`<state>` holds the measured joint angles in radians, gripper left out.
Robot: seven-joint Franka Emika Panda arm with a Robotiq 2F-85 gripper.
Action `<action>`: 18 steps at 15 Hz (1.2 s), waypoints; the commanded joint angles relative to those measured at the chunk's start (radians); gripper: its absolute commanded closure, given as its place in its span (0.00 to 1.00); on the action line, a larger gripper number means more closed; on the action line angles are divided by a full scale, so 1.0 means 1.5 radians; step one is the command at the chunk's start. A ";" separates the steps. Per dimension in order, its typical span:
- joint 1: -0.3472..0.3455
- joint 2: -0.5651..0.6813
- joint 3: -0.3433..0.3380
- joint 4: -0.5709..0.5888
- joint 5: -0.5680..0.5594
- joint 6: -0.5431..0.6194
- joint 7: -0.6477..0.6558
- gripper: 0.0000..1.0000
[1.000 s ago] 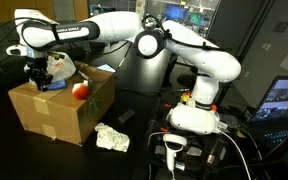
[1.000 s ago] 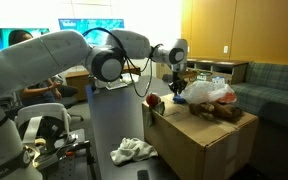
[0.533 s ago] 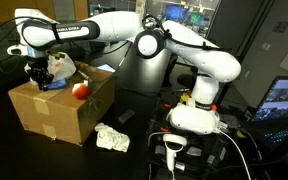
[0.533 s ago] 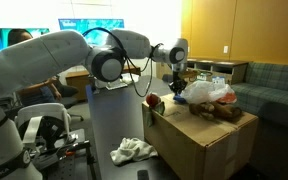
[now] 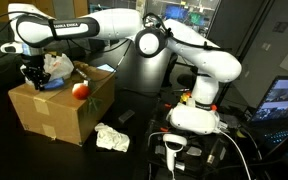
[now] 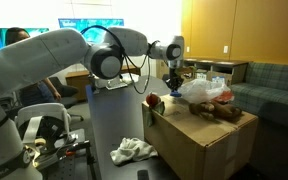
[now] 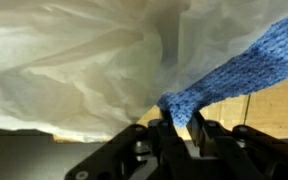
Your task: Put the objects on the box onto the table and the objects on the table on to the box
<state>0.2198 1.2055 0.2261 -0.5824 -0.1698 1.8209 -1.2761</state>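
The pincer (image 5: 32,76) hangs over the box (image 5: 54,115), near the 9 o'clock edge of its top. Its jaws are drawn narrow, nipping a blue knitted strip. In the wrist view a clear plastic bag is beside the pinch. A red ball (image 5: 81,90) sits on the box toward 3 o'clock. A white rag (image 5: 111,138) lies on the dark surface (image 5: 139,145) at the box's 5 o'clock.

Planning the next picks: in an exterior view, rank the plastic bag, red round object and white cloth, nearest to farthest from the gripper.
From the gripper:
1. plastic bag, beside its grip above the box.
2. red round object, on the box top.
3. white cloth, down on the table beside the box.
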 commanded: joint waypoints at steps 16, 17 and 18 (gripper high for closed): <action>-0.087 -0.120 0.077 -0.094 0.110 0.000 0.190 0.95; -0.100 -0.133 0.078 -0.111 0.112 0.006 0.203 0.95; -0.112 -0.145 0.080 -0.130 0.115 0.015 0.214 0.95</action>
<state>0.1031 1.0793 0.3383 -0.6499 -0.0320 1.7965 -1.0203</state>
